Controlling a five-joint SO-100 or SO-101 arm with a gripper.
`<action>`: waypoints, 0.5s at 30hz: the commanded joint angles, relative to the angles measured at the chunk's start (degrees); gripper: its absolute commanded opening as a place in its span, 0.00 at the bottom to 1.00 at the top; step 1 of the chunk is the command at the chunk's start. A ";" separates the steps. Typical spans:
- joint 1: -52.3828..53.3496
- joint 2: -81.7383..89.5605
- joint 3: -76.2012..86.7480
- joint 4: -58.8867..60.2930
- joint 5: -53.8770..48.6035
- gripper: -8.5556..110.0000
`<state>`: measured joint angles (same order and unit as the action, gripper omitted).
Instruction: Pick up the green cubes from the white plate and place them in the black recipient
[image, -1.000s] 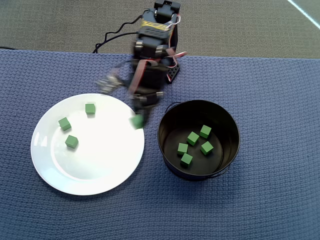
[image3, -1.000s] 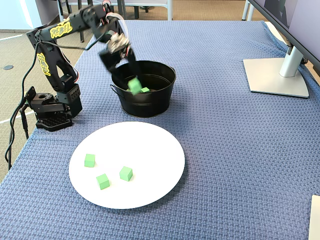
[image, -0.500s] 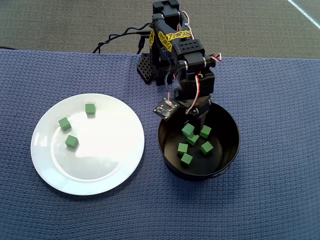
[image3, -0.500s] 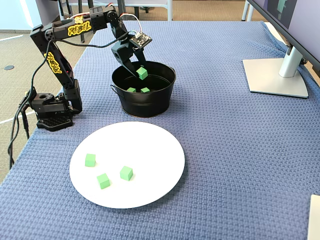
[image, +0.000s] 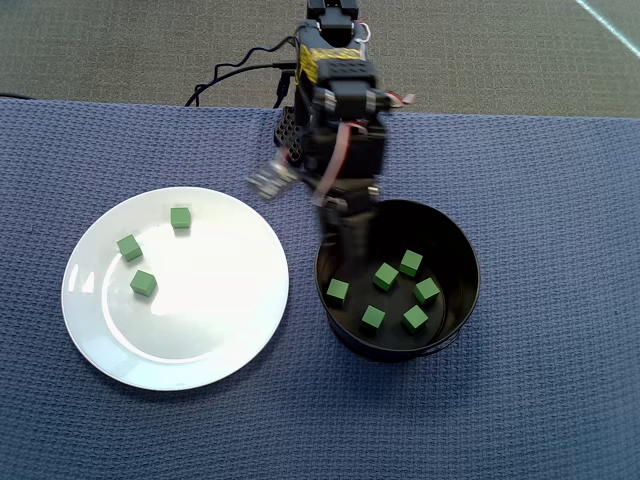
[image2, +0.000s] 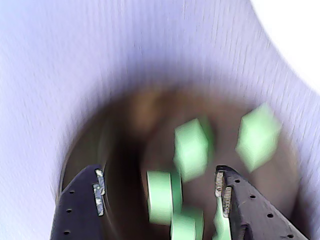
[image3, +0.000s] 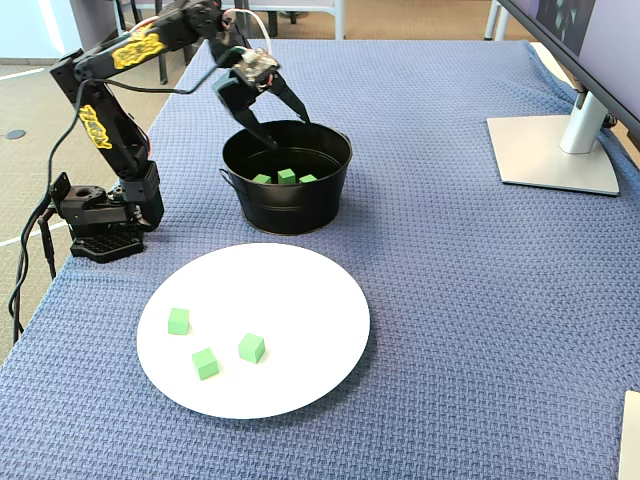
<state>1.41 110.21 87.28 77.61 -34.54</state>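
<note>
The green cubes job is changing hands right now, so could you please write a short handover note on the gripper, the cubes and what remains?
Gripper: open and empty, above the rim of the black tin on the arm's side.
Done: six green cubes lie in the tin, as the overhead view shows, one of them near the wall.
Left: three green cubes on the white plate, all in its upper-left part in the overhead view. They lie apart from one another.
Next, probably: swing back to the plate and take one of the three.
</note>
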 joint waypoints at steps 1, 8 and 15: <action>10.90 3.25 1.41 -5.80 -13.45 0.26; 26.72 -2.81 16.70 -31.03 -43.24 0.31; 34.37 -12.83 21.09 -49.83 -59.94 0.31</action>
<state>32.70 99.58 108.54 35.16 -86.75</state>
